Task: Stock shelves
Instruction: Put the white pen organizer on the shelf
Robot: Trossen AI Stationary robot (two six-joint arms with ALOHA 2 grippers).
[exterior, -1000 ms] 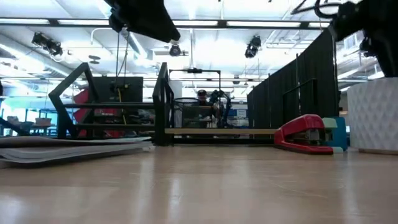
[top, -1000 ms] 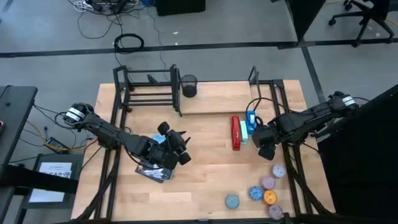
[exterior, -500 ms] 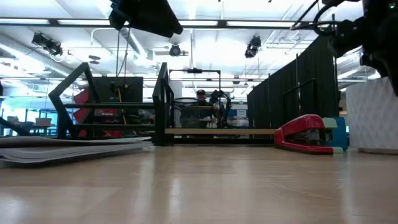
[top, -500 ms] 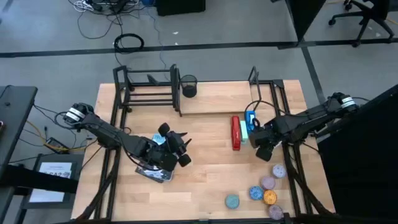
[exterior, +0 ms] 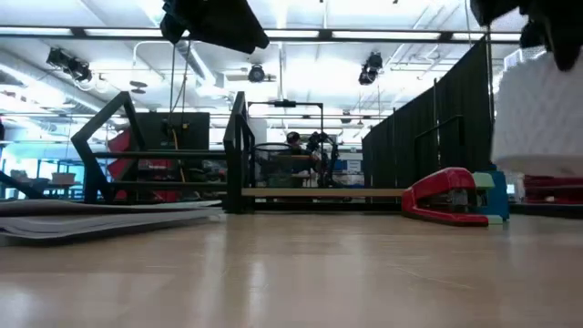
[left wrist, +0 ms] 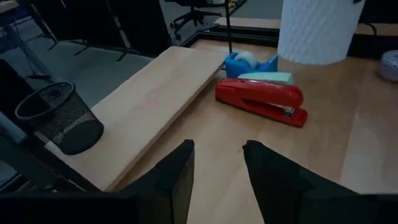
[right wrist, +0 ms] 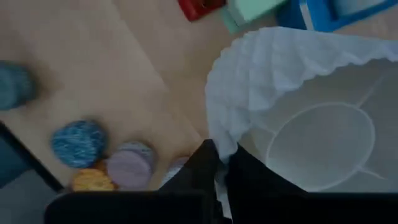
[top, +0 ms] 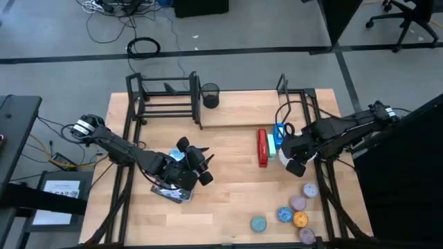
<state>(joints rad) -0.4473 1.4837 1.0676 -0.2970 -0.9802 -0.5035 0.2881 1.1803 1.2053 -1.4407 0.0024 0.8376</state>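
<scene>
The shelves are a black tube rack [top: 165, 100] joined to a pale board [top: 242, 111], at the table's far side; a mesh cup [top: 210, 95] stands on the board. My right gripper [top: 296, 158] is shut on a white ribbed container [exterior: 537, 109], right of a red stapler [top: 262, 147]. My left gripper [top: 197, 162] hangs open above a flat booklet [top: 172, 188] at the near left; nothing is between its fingers [left wrist: 180, 174]. My right gripper pinches the white container's rim wall [right wrist: 217, 146], one finger inside the hollow and one outside. The fingers come from above, pointing down. The container hangs below them, roughly upright and lifted clear of the table.
A teal block [top: 271, 146] and a blue tape dispenser [top: 279, 131] lie beside the stapler. Several coloured discs [top: 291, 211] sit at the near right. Bare tabletop [top: 228, 187] lies between the two arms.
My right gripper has risen with the white container, which stood on the table a second ago and now hangs clear of it.
</scene>
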